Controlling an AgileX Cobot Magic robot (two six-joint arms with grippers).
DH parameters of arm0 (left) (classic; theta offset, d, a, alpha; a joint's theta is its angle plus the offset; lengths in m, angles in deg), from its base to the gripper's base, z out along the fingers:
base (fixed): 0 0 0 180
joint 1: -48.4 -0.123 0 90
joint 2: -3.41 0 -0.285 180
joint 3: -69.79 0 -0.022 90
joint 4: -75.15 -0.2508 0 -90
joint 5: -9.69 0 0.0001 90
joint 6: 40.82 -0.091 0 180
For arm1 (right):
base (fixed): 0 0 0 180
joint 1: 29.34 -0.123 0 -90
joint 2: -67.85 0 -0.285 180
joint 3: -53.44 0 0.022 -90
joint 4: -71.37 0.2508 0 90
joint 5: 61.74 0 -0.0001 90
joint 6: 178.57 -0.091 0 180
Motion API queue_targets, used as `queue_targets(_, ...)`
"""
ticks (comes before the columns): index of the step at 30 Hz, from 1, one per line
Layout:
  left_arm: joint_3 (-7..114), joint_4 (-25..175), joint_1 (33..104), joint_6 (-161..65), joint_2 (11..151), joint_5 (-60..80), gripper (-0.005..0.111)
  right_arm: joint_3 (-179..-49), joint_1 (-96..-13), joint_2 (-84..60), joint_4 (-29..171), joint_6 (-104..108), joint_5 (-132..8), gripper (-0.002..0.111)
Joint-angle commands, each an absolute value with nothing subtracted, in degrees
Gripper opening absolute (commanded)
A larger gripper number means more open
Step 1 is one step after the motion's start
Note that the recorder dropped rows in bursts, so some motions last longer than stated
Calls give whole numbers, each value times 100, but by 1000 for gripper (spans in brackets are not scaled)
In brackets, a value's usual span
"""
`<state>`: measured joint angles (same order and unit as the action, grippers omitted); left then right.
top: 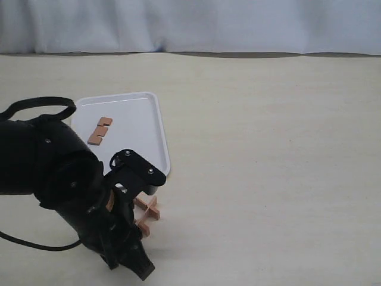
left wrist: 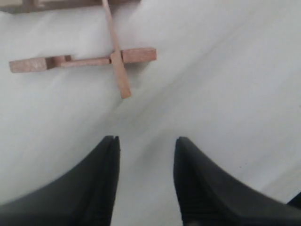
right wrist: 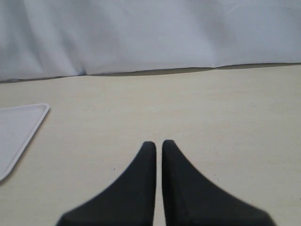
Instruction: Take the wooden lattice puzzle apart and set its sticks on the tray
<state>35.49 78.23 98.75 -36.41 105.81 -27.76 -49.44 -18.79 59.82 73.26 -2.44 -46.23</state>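
Note:
What is left of the wooden lattice puzzle (top: pixel 147 213) lies on the table just off the white tray's (top: pixel 134 107) near corner. In the left wrist view it is a cross of two notched sticks (left wrist: pixel 115 61), with another stick (left wrist: pixel 61 4) at the picture's edge. Loose reddish-brown sticks (top: pixel 100 130) lie on the tray. My left gripper (left wrist: pixel 146 141) is open and holds nothing; it hangs above the table a short way from the cross. My right gripper (right wrist: pixel 159 143) is shut on nothing, over bare table, with the tray's corner (right wrist: pixel 19 127) off to one side.
The bulky black left arm (top: pixel 65 179) covers the lower left of the exterior view and hides part of the tray's near edge. A pale curtain (top: pixel 190 24) bounds the table at the back. The right arm does not show in the exterior view.

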Motion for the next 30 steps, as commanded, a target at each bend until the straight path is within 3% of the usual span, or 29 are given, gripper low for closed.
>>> queue_targets(1,3871,6673,10250,-2572,10580,-3168,37,-4934,-1879,6007,7351,-217,-4645,4)
queue_targets(30,3860,6229,10276,-2106,10853,-2362,37,-4934,-1879,6007,7351,-217,-4645,4)
